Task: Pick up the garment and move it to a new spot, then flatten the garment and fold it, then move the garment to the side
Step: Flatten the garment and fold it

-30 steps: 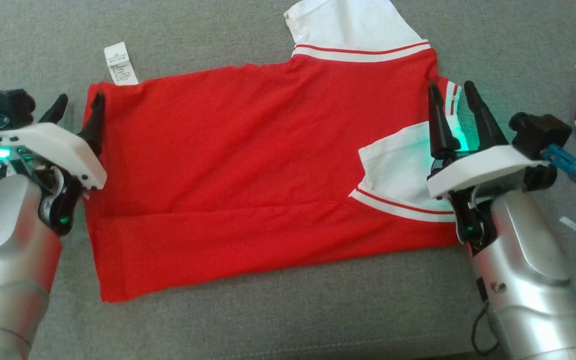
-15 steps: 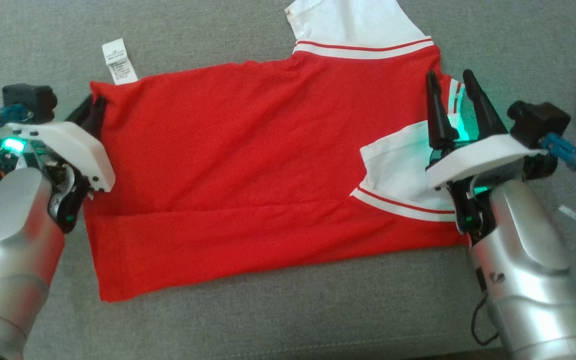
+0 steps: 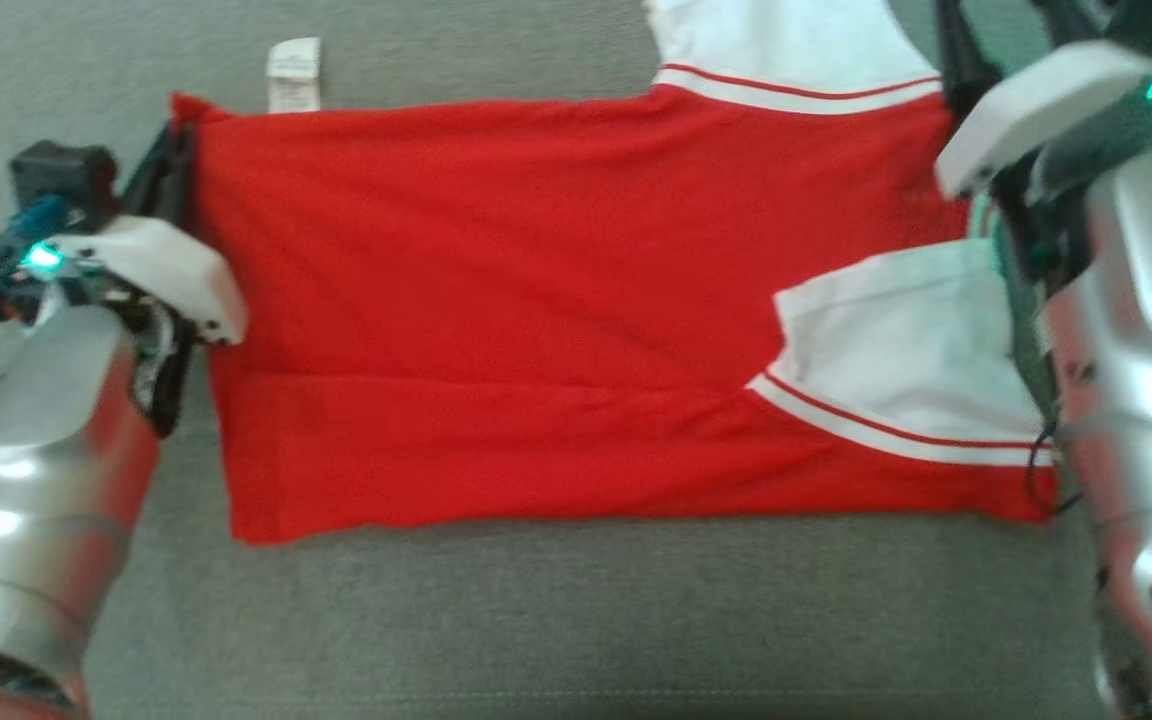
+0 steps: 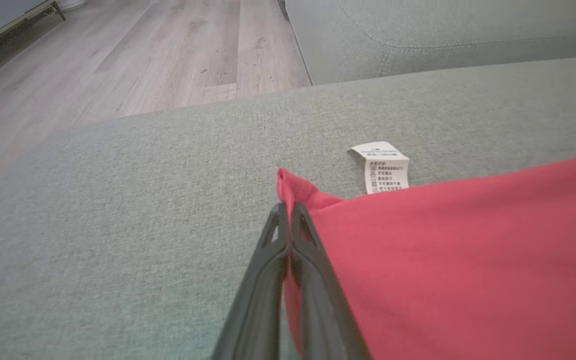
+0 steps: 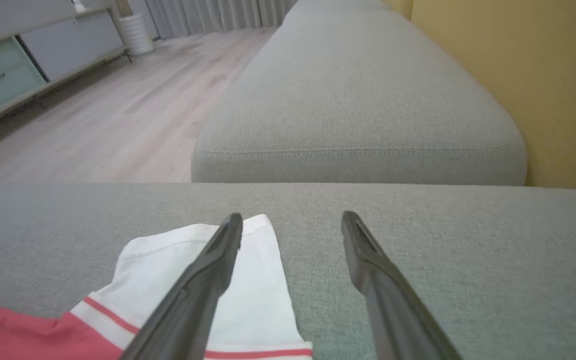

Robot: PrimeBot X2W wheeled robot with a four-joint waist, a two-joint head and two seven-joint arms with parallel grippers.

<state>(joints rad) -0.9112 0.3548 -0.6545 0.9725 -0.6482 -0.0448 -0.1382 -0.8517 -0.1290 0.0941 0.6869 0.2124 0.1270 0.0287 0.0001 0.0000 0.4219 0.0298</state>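
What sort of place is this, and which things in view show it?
Probably a living room in a home: a grey sofa, a wood floor and a low cabinet with drawers by the wall.

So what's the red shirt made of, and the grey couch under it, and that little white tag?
The red shirt looks like soft knit cloth, maybe cotton or a blend. It is matte, lies limp and has creases. The grey couch looks like woven upholstery fabric, matte, with a fine flecked weave. The white tag is a thin printed label, likely satin-like fabric, and it curls at one edge.
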